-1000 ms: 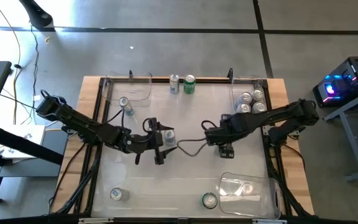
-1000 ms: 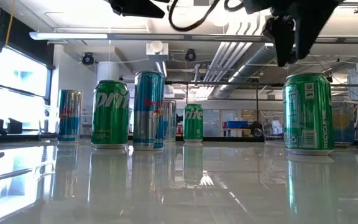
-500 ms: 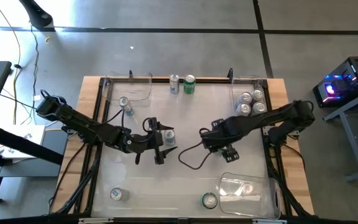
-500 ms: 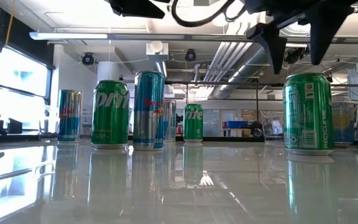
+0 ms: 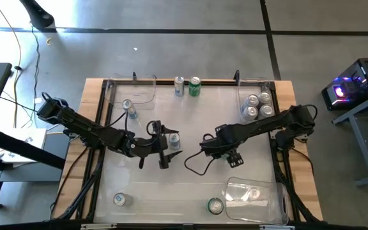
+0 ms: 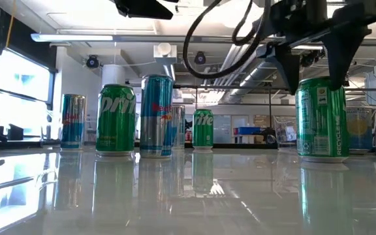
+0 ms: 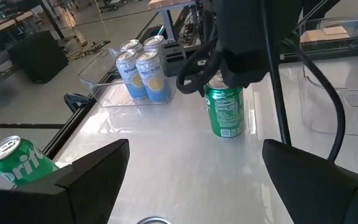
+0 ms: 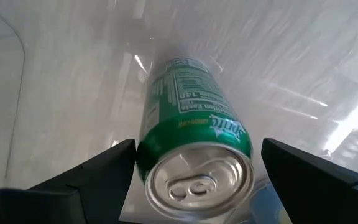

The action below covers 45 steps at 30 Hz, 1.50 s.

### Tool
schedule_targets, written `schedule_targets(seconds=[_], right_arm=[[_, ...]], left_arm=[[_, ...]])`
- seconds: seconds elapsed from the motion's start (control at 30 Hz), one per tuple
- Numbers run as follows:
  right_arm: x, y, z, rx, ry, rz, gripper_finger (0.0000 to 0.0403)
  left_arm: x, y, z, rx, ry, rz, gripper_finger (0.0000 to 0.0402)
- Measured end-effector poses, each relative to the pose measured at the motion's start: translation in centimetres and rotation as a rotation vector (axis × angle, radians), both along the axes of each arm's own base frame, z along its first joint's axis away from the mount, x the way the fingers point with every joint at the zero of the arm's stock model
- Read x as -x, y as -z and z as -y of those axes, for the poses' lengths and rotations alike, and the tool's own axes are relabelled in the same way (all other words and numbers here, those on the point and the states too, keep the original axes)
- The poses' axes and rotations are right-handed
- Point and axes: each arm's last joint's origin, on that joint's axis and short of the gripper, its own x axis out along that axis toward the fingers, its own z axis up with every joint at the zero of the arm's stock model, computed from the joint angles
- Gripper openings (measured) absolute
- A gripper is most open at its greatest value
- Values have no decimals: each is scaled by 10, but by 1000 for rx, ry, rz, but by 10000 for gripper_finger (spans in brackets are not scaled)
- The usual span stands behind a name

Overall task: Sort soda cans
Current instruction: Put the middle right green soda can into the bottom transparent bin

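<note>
Hovering over an upright green can (image 8: 194, 168), the right gripper (image 6: 313, 62) has jaws spread, one on each side of its top, not touching. Can's long axis is vertical, straight below the jaws; right arm is nearer. Left gripper (image 5: 166, 148), jaws spread, waits by a silver can (image 5: 173, 139), left of the green one. High view count: four silver cans in the far-right bin (image 5: 243, 91), seven loose on the surface (image 5: 190, 179).

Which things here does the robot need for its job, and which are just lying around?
For the job:
- soda cans, like the green can under the open right pincer
- clear bins

Just around:
- black cable
- computer with coloured lights
</note>
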Motion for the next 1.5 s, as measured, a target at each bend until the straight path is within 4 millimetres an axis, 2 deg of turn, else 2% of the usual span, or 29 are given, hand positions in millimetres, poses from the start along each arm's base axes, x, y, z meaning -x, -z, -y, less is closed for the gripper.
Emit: schedule_targets(seconds=[0.13,0.4,0.6,0.7,0.83,0.97,1.1,1.27,1.37,1.5], right_arm=[[-2,4,3,-30,83,-26,342],[-5,4,24,-77,433,-32,322],[-8,4,52,-48,904,-9,319],[-10,3,62,-56,962,13,319],[-9,-7,67,-94,944,74,318],[-6,-29,69,-94,897,168,318],[3,-46,58,-156,576,180,318],[15,-48,43,-100,146,91,318],[11,-47,40,-42,57,117,318],[7,-47,39,-45,46,155,318]], left_arm=[[0,0,0,0,0,0,365],[0,0,0,8,-2,2,365],[0,0,0,8,-2,3,365],[0,0,0,8,-2,3,365],[0,0,0,8,-2,3,365],[0,0,0,7,-3,3,365],[0,0,0,7,-2,3,365],[0,0,0,7,-2,3,365],[0,0,0,7,-2,3,365],[0,0,0,7,-2,2,365]])
